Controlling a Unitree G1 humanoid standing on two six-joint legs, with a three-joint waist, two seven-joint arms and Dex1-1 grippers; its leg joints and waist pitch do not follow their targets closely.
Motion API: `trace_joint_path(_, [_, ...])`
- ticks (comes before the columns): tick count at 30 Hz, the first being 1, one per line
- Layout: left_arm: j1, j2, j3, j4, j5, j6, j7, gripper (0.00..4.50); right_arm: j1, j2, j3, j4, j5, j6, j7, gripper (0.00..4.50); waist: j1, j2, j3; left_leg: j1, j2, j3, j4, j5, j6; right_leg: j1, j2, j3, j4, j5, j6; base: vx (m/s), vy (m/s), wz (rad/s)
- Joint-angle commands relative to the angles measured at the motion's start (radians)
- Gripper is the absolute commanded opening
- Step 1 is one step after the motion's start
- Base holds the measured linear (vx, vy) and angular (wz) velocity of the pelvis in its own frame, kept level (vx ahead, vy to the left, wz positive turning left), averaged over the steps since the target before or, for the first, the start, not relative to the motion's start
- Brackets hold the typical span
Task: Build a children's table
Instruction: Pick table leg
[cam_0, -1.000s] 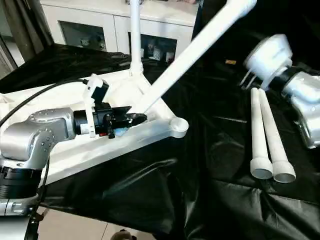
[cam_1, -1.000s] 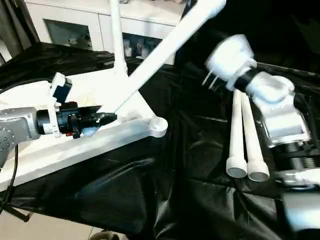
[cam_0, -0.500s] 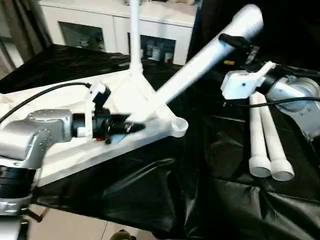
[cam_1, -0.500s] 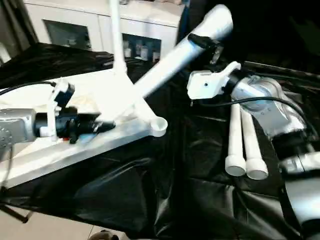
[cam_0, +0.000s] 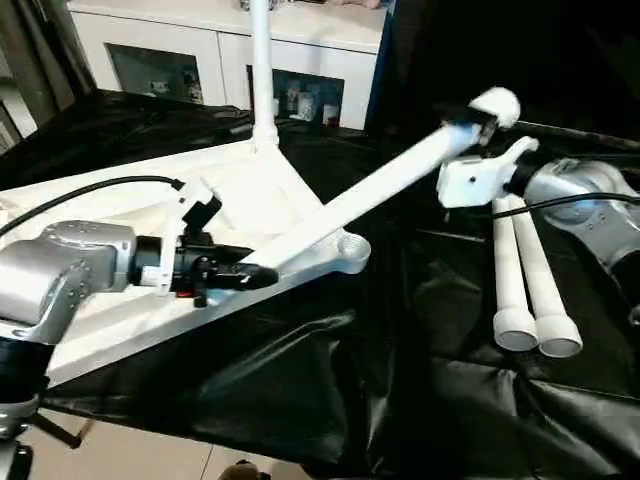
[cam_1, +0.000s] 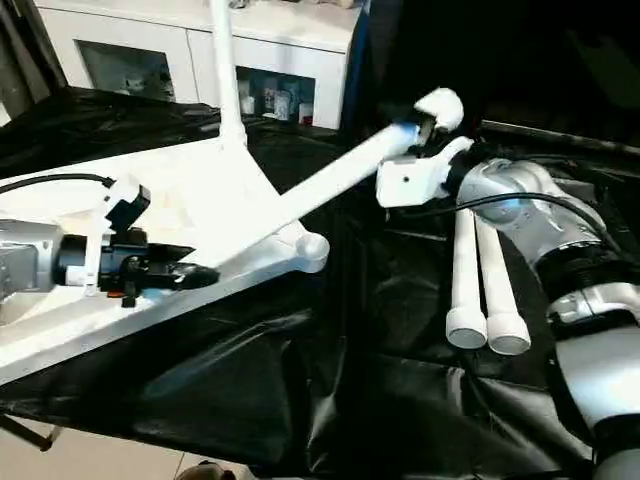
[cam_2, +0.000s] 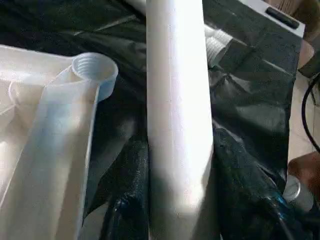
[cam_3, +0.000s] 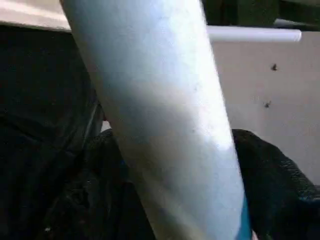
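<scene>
Both grippers clamp one slanted leg (cam_0: 380, 185): left gripper (cam_0: 262, 275) low; right gripper (cam_1: 425, 135) high.

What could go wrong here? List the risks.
1. The long white tapered tube leg, held near both ends by the left gripper and right gripper, lies aslant beside the white tabletop's round threaded corner socket; it may cross-thread.
2. The two loose white legs could roll.

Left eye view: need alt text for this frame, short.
A long white leg slants across the frame, held near its lower end by the left gripper and near its upper end by the right gripper, above the upturned white tabletop. One leg stands upright at the far corner; two spare legs lie on black cloth.
</scene>
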Motion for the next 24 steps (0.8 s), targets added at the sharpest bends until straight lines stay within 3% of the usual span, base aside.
trace_joint_path(1, [-0.043,0.01,0.068,-0.017,-0.04,-0.044,-0.026,1.44,0.025,-0.011,0.018,0.074,-0.012,0.013,0.04,2.97,-0.005,0.003,-0.072,0.025,0.045,-0.016,-0.054,-0.172,0.002,0.043,-0.076,0.056,-0.064,-0.031,-0.209,0.0,0.0,0.0])
trace_joint_path(12, [-0.076,0.043,0.108,0.014,-0.035,-0.102,-0.061,1.43,0.052,0.007,0.006,0.114,0.047,0.002,0.144,2.35,-0.005,0.01,-0.073,0.024,0.047,-0.018,-0.055,-0.184,-0.003,0.045,-0.077,0.056,-0.063,-0.017,-0.224,0.0,0.0,0.0])
trace_joint_path(14, [-0.112,0.027,0.156,0.076,-0.035,-0.116,-0.017,1.43,0.068,0.02,-0.008,0.134,0.086,0.008,0.177,2.31,-0.005,0.011,-0.074,0.026,0.045,-0.017,-0.054,-0.185,-0.001,0.045,-0.076,0.057,-0.063,-0.005,-0.232,0.0,0.0,0.0])
trace_joint_path(16, [-0.12,0.021,0.169,0.091,-0.035,-0.125,-0.004,1.99,0.072,0.023,-0.012,0.139,0.094,0.01,0.183,2.28,-0.004,0.013,-0.075,0.025,0.047,-0.019,-0.055,-0.182,-0.003,0.046,-0.077,0.055,-0.062,0.008,-0.238,0.0,0.0,0.0])
trace_joint_path(19, [-0.143,0.01,0.22,0.138,-0.064,-0.134,0.011,2.16,0.082,0.032,-0.028,0.149,0.118,0.014,0.199,2.22,-0.004,0.017,-0.076,0.024,0.044,-0.018,-0.052,-0.187,-0.006,0.047,-0.078,0.054,-0.063,0.022,-0.253,0.0,0.0,0.0])
trace_joint_path(20, [-0.174,-0.017,0.314,0.203,-0.138,-0.13,0.023,2.38,0.096,0.044,-0.054,0.16,0.159,0.026,0.231,2.06,-0.006,0.011,-0.076,0.021,0.043,-0.019,-0.051,-0.18,-0.005,0.05,-0.074,0.052,-0.06,0.046,-0.259,0.0,0.0,0.0])
trace_joint_path(21, [-0.174,-0.017,0.314,0.203,-0.138,-0.13,0.023,2.56,0.096,0.044,-0.054,0.16,0.159,0.026,0.231,1.95,-0.006,0.011,-0.077,0.023,0.042,-0.018,-0.051,-0.183,-0.002,0.05,-0.076,0.053,-0.06,0.045,-0.263,0.0,0.0,0.0])
trace_joint_path(24, [-0.203,-0.06,0.419,0.279,-0.226,-0.12,0.065,2.77,0.123,0.056,-0.072,0.16,0.203,0.031,0.27,1.91,-0.003,0.011,-0.075,0.021,0.045,-0.017,-0.05,-0.189,0.004,0.051,-0.079,0.052,-0.06,0.019,-0.267,0.0,0.0,0.0])
